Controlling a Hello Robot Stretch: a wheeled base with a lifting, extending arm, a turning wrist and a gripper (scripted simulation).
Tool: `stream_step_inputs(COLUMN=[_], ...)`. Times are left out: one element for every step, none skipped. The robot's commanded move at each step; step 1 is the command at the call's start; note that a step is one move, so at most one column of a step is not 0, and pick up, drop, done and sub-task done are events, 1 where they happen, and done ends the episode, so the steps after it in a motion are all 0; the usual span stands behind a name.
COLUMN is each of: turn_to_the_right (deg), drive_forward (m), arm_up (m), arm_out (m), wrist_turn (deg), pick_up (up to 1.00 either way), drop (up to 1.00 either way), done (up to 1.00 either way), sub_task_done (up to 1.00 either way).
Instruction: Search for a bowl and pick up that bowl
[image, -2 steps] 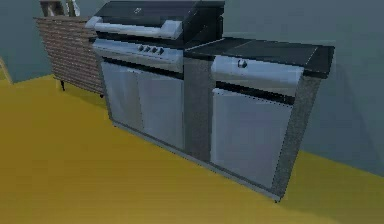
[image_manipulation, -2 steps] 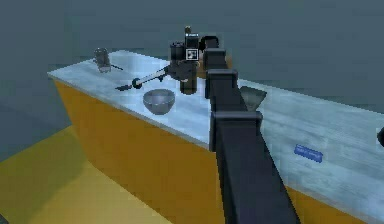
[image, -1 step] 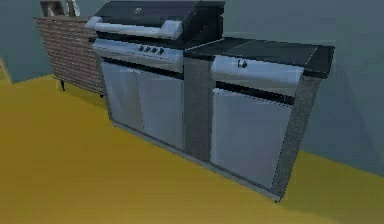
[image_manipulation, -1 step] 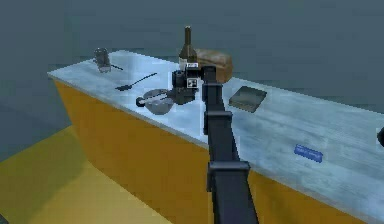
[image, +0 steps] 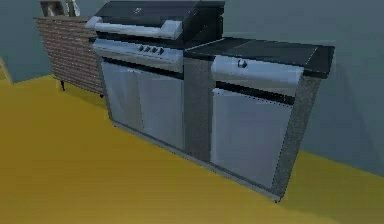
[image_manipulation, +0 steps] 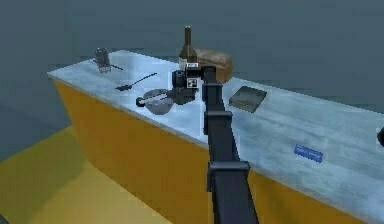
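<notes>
In your forward view, a stainless grill (image: 145, 28) with its dark lid down stands against the grey-blue wall (image: 350, 25). A row of knobs (image: 150, 50) runs across its front, above two steel cabinet doors (image: 145, 100). Joined to it on the view's right is a lower unit with a dark top (image: 265, 52) and one steel door (image: 250, 135). At the view's left is a wood-slatted cabinet (image: 72, 50). All of these stand on a yellow floor (image: 70, 170).

In your arm side view, the arm (image_manipulation: 222, 150) rises from the bottom edge and reaches over a desk (image_manipulation: 290, 125) with a pale top and an orange front. The bowl (image_manipulation: 155, 100), grey and rounded, sits on the desk top just left of the arm's far end, right at the jaws. You cannot tell whether the jaws are released or clenched, nor whether they hold anything, since the bowl rests on the desk at them.

Behind the arm's end stands a dark bottle (image_manipulation: 186, 42), upright, with a brown loaf-like block (image_manipulation: 215, 62) beside it. A dark flat slab (image_manipulation: 247, 97) lies right of the arm. Farther right is a small blue item (image_manipulation: 308, 152). Toward the desk's left end are a small grey object (image_manipulation: 102, 58) and a thin dark utensil (image_manipulation: 140, 80).
</notes>
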Motion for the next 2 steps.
stream_step_inputs(turn_to_the_right=[0.0, 0.0], drive_forward=[0.0, 0.0], arm_up=[0.08, 0.0], arm_out=[0.0, 0.0], wrist_turn=[0.0, 0.0], pick_up=[0.0, 0.0], drop=[0.0, 0.0], done=[0.0, 1.0], sub_task_done=[0.0, 0.0])
